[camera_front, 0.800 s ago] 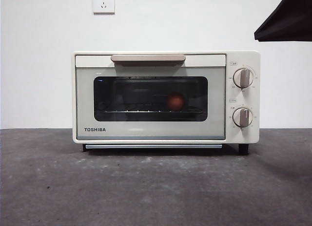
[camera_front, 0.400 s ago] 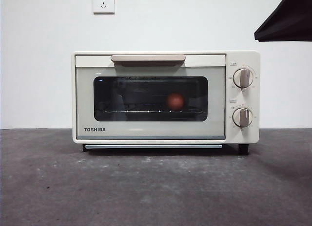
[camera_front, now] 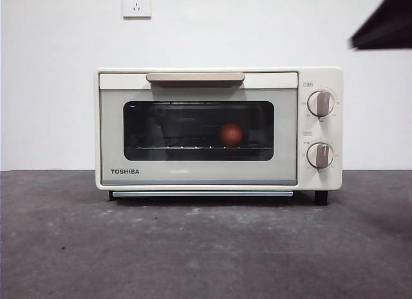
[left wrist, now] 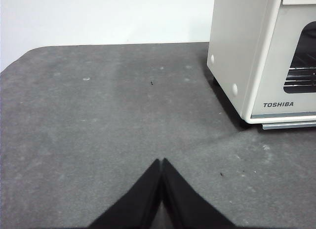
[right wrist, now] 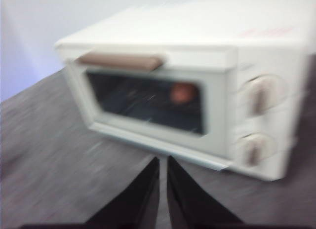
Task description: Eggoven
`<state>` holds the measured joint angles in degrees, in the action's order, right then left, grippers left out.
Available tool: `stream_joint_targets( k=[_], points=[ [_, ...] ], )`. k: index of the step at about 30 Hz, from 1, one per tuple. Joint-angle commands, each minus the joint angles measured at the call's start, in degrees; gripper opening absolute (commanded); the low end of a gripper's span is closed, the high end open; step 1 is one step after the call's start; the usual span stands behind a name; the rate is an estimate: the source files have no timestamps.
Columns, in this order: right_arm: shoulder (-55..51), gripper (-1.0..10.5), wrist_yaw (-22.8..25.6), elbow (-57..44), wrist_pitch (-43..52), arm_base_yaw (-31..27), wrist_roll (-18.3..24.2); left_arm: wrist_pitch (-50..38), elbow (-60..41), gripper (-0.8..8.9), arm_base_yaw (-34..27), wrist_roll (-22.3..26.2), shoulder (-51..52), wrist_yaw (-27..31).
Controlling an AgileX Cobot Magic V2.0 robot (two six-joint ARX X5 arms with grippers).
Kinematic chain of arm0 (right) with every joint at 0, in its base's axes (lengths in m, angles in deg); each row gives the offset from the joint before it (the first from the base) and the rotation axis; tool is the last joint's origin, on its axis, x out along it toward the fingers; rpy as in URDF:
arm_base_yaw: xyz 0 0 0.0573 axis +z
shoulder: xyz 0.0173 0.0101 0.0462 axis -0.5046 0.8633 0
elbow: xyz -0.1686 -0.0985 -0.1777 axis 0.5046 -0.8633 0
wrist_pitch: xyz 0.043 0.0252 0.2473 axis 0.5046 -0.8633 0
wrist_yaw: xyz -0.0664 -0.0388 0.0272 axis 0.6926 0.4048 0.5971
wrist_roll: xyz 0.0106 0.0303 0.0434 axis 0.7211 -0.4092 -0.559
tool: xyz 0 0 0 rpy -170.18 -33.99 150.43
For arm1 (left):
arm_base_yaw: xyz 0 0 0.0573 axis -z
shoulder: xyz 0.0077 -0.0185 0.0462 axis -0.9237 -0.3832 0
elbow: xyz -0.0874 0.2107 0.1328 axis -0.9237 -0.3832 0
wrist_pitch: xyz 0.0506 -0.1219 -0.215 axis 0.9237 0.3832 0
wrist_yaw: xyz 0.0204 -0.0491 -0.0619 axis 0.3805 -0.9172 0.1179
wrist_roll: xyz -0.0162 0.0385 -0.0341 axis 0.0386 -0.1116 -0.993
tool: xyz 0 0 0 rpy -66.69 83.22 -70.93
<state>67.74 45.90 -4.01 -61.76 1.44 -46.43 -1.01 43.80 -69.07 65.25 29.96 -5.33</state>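
Since the earlier frames, only the dark arm tip at the top corner of the front view has been drawn further out of sight, the right pincer (right wrist: 163, 189) being pulled back with jaws almost together and nothing held. The egg (camera_front: 232, 134) is seen on the rack behind the shut door of the toaster oven (camera_front: 199, 173), toward the knob side. The left pincer (left wrist: 161, 189) is kept closed and empty over the surface (left wrist: 98, 115) beside the oven, judged waiting.
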Motion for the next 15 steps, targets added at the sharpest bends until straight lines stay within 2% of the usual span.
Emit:
stream_joint_targets(
  k=[1,5,8,12,15],
  points=[
    [-3.02,0.0,-0.66,-0.09,-0.90,-4.74,2.34,0.26,-1.57,0.08,-0.11,-0.13,0.09,0.17],
    [-9.20,0.0,-1.60,-1.53,-4.31,-14.58,3.30,0.28,-1.57,0.08,-0.09,-0.13,0.09,0.17],
    [-13.44,0.0,-1.60,-3.65,-4.61,-20.74,5.68,0.28,-1.57,0.08,-0.09,-0.13,0.09,0.17],
    [-18.69,0.0,-1.53,-8.24,-4.17,-26.29,8.83,0.28,-1.57,0.08,-0.09,-0.13,0.09,0.17],
    [-22.16,0.0,-1.57,-12.59,-3.17,-29.24,8.87,0.26,-1.57,0.08,-0.09,-0.13,0.09,0.17]
  ],
)
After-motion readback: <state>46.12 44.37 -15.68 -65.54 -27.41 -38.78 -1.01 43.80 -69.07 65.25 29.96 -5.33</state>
